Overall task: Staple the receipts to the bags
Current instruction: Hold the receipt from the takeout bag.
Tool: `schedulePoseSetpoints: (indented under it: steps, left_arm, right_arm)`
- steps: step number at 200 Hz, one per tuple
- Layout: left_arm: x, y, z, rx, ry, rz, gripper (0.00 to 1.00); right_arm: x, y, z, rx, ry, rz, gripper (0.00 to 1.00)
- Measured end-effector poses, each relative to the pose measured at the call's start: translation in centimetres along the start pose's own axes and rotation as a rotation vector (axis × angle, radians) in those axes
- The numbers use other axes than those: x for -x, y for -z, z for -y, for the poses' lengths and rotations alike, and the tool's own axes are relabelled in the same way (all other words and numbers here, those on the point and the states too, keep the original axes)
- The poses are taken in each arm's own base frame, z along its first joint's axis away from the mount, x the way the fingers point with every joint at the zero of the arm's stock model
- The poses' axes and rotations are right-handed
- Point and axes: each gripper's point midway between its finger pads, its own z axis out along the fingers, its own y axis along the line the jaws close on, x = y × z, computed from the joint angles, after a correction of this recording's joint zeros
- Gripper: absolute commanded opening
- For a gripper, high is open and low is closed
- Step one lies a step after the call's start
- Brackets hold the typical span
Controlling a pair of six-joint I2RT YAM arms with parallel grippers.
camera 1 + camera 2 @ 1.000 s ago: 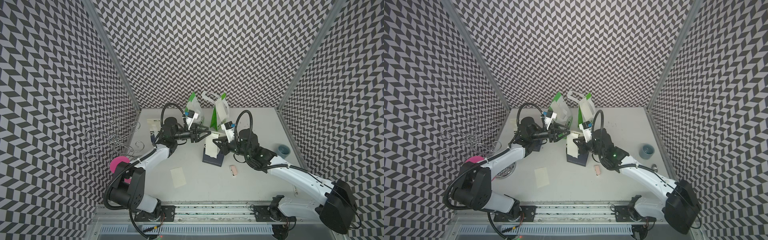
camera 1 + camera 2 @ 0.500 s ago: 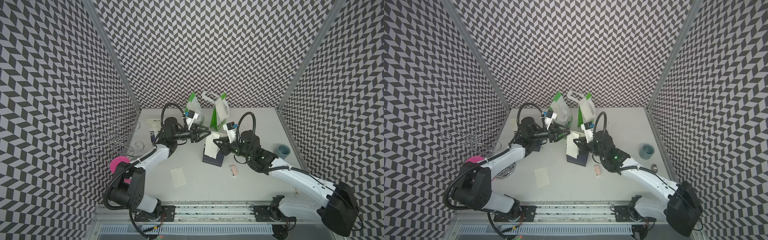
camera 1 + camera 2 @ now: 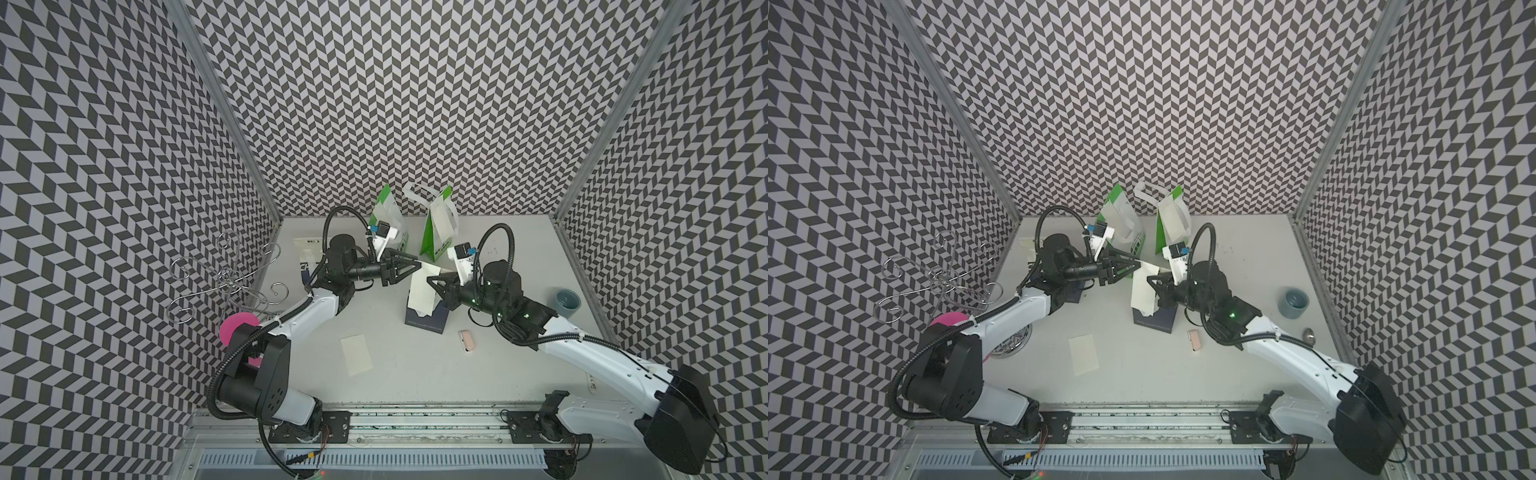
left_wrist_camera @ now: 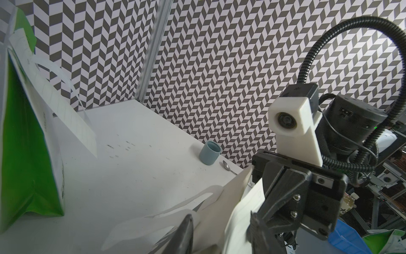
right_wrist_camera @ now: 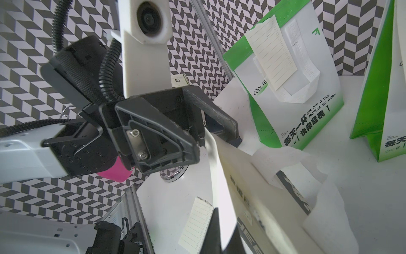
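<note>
Right gripper [image 3: 433, 286] clamped on receipt [image 3: 420, 286] against navy bag [image 3: 426, 327]; left gripper [image 3: 417, 263], jaws apart beside it, could knock receipt askew.

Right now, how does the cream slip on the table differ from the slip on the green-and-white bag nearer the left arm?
Pose: the loose cream lined paper receipt lies flat on the white table; the hanging cream receipt rests slanted against the green-and-white paper bag, near its top.
Place: the loose receipt is toward the front; the hanging receipt is at the back.
Shared: both are lined, with one ragged end.
</note>
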Motion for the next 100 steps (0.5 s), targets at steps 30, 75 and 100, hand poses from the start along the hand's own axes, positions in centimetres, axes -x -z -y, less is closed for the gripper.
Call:
schedulePoseSetpoints:
  steps: [30, 75, 100]
  left_arm:
    - [-0.19, -0.01, -0.12, 0.005, 0.007, -0.007, 0.4]
    - [-0.45, -0.02, -0.41, 0.018, 0.011, -0.014, 0.27]
    - [-0.41, -0.03, -0.51, 0.024, 0.004, -0.015, 0.15]
  right_arm:
    - [-0.1, -0.13, 0.23, -0.01, 0.0, -0.003, 0.0]
    - [-0.14, -0.16, 0.38, -0.017, 0.0, -0.003, 0.0]
    - [-0.13, -0.16, 0.4, -0.018, 0.001, -0.003, 0.0]
